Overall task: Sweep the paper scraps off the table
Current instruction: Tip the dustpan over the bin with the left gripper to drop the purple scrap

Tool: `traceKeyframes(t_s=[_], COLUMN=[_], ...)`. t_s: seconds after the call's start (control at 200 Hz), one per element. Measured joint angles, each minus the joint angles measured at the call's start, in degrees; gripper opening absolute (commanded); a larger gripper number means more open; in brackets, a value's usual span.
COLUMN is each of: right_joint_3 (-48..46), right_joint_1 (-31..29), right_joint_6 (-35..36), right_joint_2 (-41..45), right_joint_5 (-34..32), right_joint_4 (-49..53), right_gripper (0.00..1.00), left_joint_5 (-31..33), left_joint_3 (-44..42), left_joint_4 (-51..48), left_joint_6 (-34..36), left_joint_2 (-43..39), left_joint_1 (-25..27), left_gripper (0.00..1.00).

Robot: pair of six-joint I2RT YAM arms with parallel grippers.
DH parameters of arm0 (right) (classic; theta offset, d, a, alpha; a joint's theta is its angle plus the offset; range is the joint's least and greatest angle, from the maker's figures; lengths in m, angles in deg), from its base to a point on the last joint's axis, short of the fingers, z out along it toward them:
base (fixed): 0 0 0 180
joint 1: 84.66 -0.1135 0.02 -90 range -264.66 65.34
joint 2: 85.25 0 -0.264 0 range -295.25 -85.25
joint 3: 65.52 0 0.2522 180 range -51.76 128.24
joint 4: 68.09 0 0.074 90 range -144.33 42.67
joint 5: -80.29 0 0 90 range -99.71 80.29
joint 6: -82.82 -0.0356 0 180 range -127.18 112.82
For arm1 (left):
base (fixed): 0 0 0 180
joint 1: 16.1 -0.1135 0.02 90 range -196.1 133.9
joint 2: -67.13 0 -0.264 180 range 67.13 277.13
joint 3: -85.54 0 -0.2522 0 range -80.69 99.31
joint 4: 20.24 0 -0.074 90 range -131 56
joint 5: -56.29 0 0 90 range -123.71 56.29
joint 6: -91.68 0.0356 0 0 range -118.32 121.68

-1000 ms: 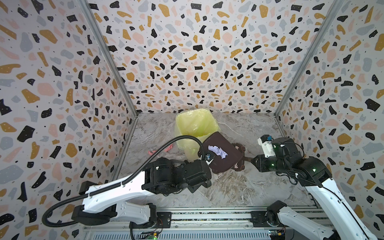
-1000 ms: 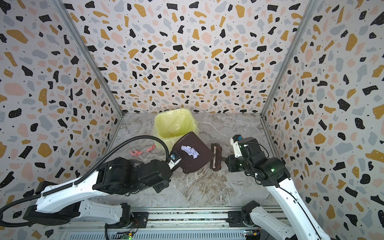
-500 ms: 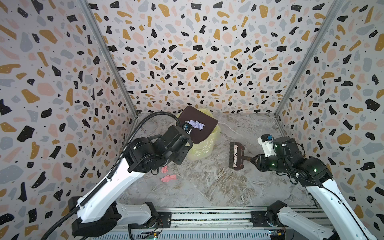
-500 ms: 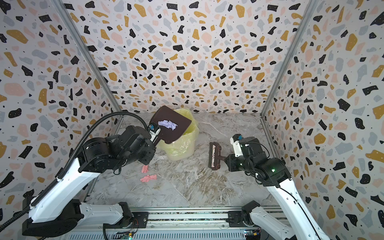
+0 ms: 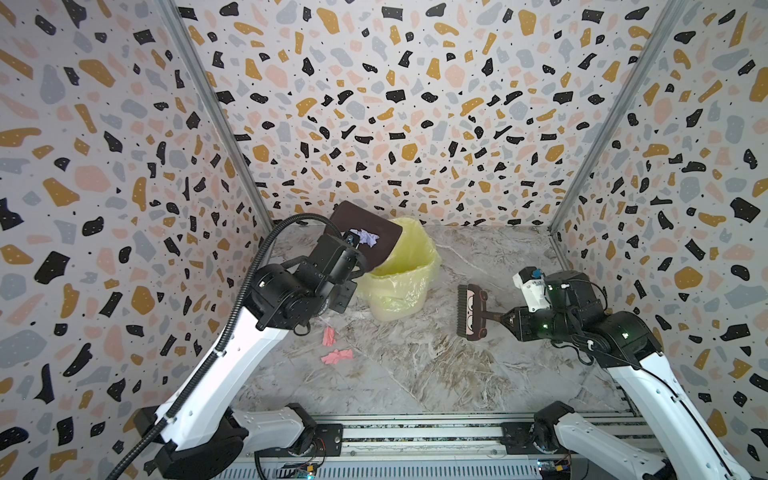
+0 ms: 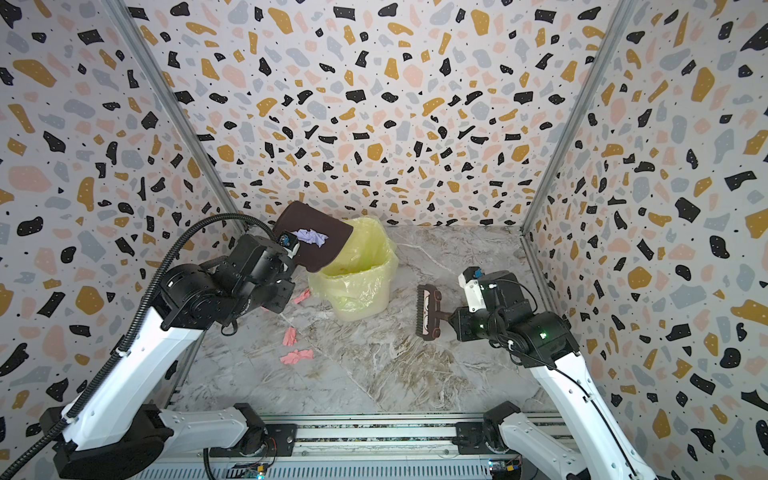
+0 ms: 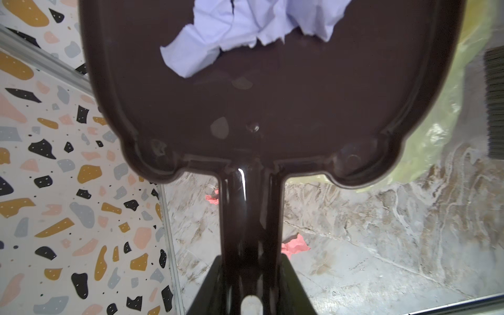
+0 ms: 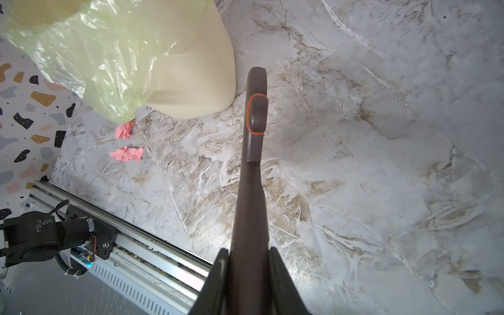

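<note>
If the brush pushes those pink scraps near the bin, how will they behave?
Likely very light: the crumpled pink scraps look thin, so the brush may flick them. Their creases should stop rolling. One beside the bin liner might snag underneath.

Marble table [image 5: 457,374]: bin [image 5: 397,305], pink scraps [image 5: 337,356]
</note>
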Motion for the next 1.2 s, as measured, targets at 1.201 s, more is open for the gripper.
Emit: traceKeyframes(t_s=[1.201], right_joint_3=[3.1], right_joint_1=[5.9], right_joint_6=[5.0], right_joint_2=[-4.3], right_joint_5=[8.4], right_joint_4=[2.6], right_gripper=[0.0], left_joint_5=[23.8], left_joint_3=[-0.1], left_joint_4=[7.0], left_joint_6=[30.3], left_joint_2=[16.4], left_joint_1=[4.2], left_gripper=[0.0])
